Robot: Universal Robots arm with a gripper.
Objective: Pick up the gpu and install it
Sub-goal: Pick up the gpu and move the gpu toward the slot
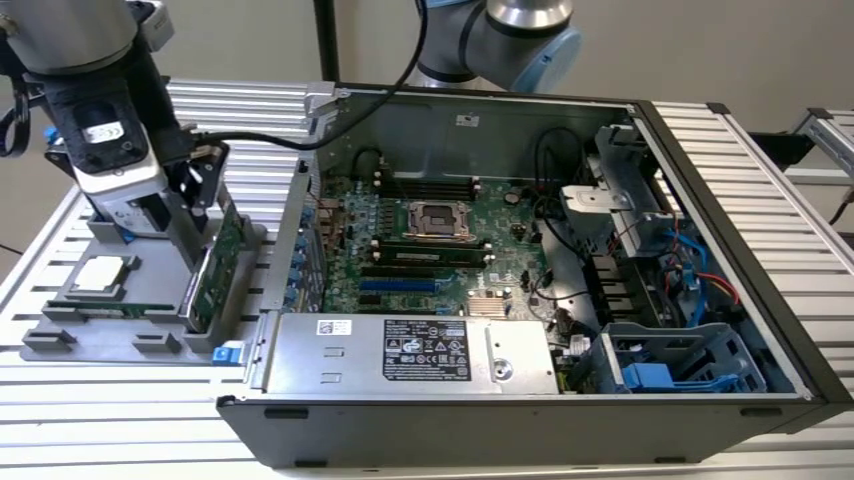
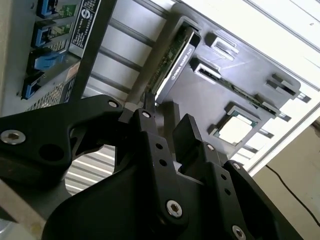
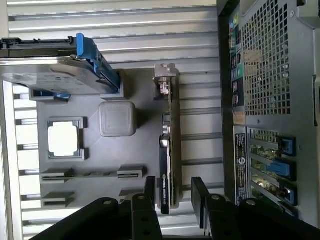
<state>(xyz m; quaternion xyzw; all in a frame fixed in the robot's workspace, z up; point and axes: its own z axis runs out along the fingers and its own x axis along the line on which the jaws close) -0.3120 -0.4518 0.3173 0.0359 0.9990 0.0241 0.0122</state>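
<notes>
The gpu (image 3: pixel 170 145) stands on edge in a slot of the grey fixture tray (image 3: pixel 135 150), a thin green card with a black cooler on one face. Its silver bracket (image 3: pixel 165 80) is at the end away from me. My gripper (image 3: pixel 175 192) is open and straddles the card's near end, one fingertip (image 3: pixel 150 187) on the cooler side and the other on the board side, both just apart from it. The second wrist view shows the same, with the gripper (image 2: pixel 167 117) over the gpu (image 2: pixel 175 55). In the exterior view the gripper (image 1: pixel 191 205) hangs over the gpu (image 1: pixel 220 250) at the exterior view's left.
The open computer case (image 1: pixel 694 200) lies beside the tray, with motherboard (image 1: pixel 414 230) and silver power supply (image 1: pixel 400 350) exposed. Its perforated rear wall (image 3: pixel 270 75) stands close to the gpu. The tray also holds a hard drive with blue rails (image 3: pixel 55 75), a processor (image 3: pixel 64 139) and a memory stick (image 3: pixel 95 173).
</notes>
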